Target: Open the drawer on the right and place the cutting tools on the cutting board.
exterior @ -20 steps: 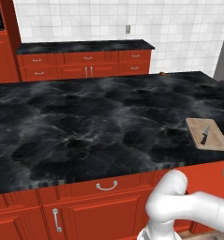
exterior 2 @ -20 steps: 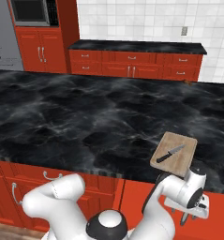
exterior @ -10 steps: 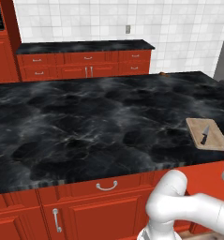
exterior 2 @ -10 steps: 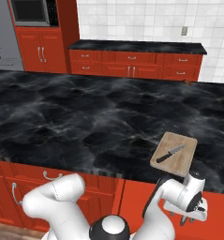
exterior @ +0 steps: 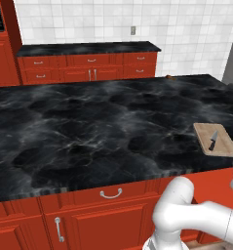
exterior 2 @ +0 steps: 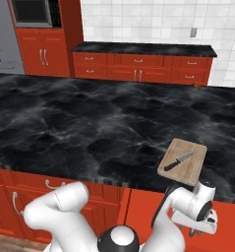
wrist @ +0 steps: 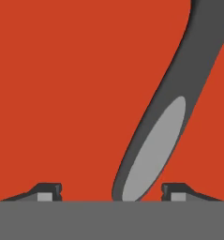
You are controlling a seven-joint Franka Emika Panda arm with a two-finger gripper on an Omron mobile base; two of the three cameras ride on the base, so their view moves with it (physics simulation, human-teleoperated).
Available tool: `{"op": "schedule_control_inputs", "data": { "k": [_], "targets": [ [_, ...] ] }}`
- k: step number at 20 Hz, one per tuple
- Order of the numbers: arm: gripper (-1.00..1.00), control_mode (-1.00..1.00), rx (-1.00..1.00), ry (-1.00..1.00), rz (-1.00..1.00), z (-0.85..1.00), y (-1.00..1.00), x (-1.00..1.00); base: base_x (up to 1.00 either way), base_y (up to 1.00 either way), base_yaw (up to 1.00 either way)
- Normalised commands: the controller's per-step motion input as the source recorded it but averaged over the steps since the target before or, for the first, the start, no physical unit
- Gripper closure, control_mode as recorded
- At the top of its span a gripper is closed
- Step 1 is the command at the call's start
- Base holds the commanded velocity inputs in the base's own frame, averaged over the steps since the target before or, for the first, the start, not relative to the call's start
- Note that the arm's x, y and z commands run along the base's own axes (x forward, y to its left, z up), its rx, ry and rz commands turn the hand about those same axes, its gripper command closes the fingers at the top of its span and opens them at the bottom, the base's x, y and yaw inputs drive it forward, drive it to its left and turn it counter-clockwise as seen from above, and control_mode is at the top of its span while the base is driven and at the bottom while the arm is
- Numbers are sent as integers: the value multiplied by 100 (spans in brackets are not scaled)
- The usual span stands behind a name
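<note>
the end effector (wrist: 111,192) is seen pressed close to a red drawer front (wrist: 71,93), its fingertips (wrist: 48,191) spread either side of a curved silver handle (wrist: 155,145), not clenched on it. one knife (exterior 2: 178,161) lies on the cutting board (exterior 2: 193,170) at the counter (exterior 2: 89,128) edge, just above. the handle should be centred between the tips before they are closed, then pulled straight outward, so that slipping is avoided.

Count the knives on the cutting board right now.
1: a knife lies diagonally on the cutting board at the counter's near right edge. Others may sit hidden in the drawer.
</note>
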Motion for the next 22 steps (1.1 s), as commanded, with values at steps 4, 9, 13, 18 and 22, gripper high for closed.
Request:
{"op": "schedule_control_inputs", "data": {
  "k": [4,9,13,18,22],
  "targets": [
    [100,-100,1,10,1,-10,0,0,0,0,0],
    [100,-100,1,8,1,-9,0,0,0,0,0],
    [100,-100,1,6,1,-2,3,-3,0,0,0],
    [100,-100,3,0,0,29,0,-50,0,0,0],
    [100,-100,4,0,0,28,0,-70,0,0,0]
  ]
}}
